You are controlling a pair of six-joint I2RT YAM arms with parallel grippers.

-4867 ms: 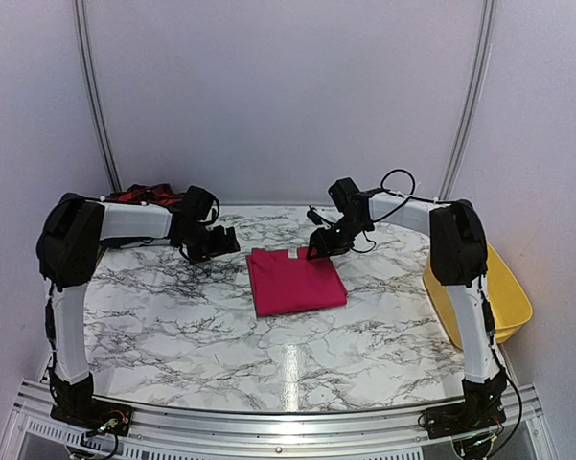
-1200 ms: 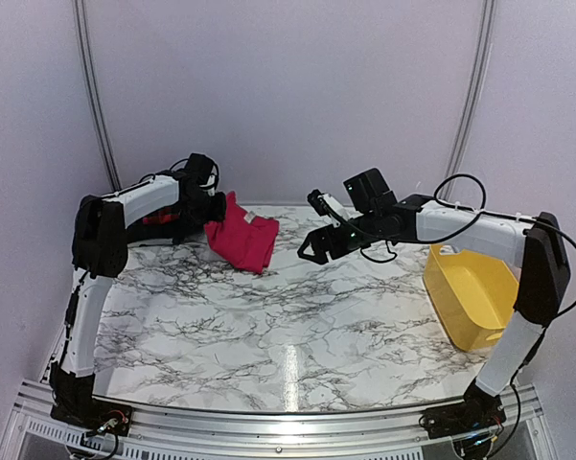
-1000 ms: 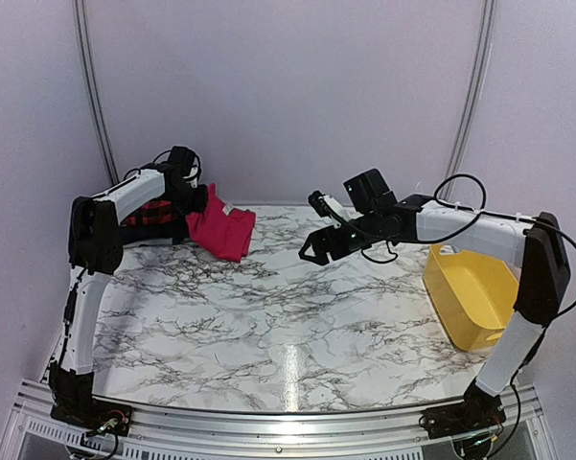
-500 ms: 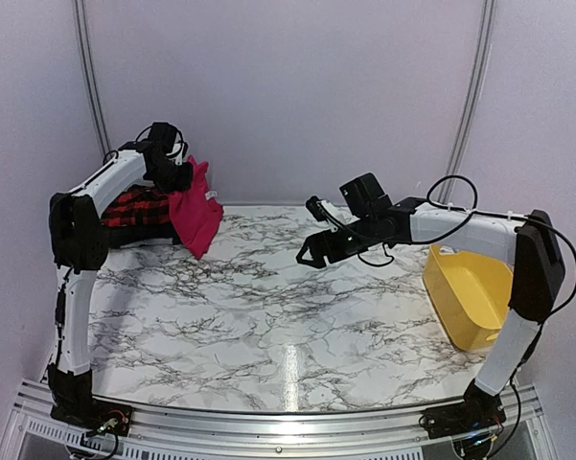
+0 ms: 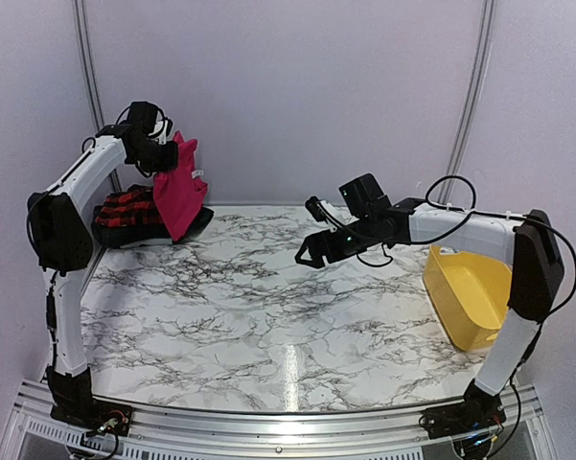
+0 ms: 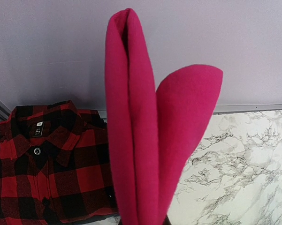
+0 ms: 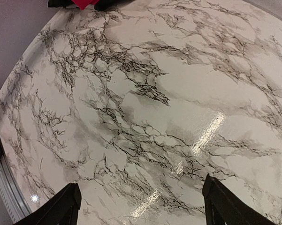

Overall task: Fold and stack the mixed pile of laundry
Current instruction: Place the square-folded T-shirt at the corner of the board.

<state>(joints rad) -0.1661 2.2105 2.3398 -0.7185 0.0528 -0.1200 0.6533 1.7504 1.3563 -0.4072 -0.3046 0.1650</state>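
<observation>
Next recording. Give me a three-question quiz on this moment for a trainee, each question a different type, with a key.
1. True or false: the right gripper is holding a garment.
2. Where is the magenta-pink garment? A) lying spread out flat B) hanging from the shut left gripper C) draped over the right arm
3. Name the garment lying at the far left corner of the table.
Key: 1 false, its jaws stand open and empty; 2 B; 3 the red-and-black checked shirt.
</observation>
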